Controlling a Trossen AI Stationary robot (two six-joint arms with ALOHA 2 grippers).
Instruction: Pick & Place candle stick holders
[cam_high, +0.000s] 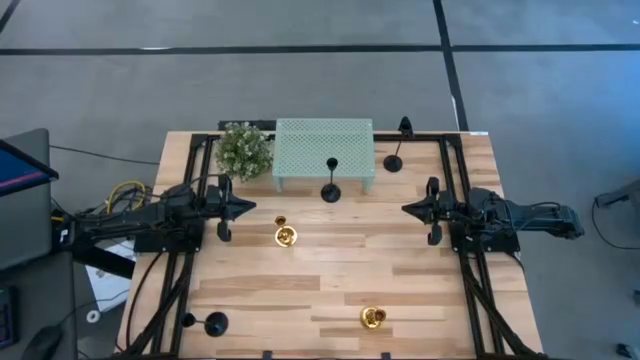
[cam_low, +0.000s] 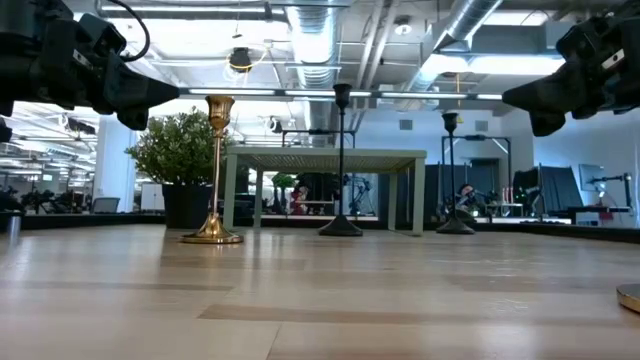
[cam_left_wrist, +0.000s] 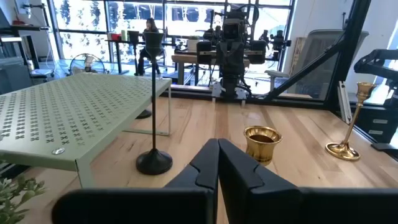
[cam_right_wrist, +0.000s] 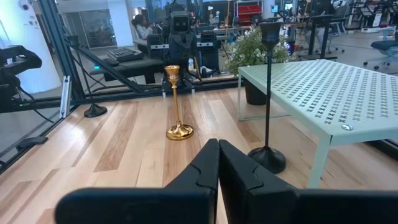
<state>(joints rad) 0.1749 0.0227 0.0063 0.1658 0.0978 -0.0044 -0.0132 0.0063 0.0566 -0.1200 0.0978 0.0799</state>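
Right, both arms are parked at the table sides w/ nothing in them: left gripper (cam_high: 250, 208) has its fingers pressed together and empty, right gripper (cam_high: 405, 209) same, tips pointing at each other across the middle. Five candle holders are standing around the wooden table (cam_high: 330, 280). One black holder (cam_high: 330, 190) is just in front of the green mesh stand (cam_high: 323, 150), its base close to the front edge; a second black one (cam_high: 393, 161) is beside the stand's right end near the back; a third black one (cam_high: 215, 323) sits well apart at the front left corner. One gold holder (cam_high: 285, 235) stands near the left gripper, the other gold one (cam_high: 373, 318) at the front, right of centre. There's a potted plant (cam_high: 244, 150) left of the stand, not part of the job. Handling, as I'd guess it: they look like rigid metal, prob. light, top-heavy-ish on thin stems w/ small round bases, so easy to tip if bumped. Gold ones look polished, so likely slippery; black looks matte, better grip. I'd pinch the stem around mid-height, fingers square on either side, and lift straight up. Nothing picked yet, so fingers need opening first.
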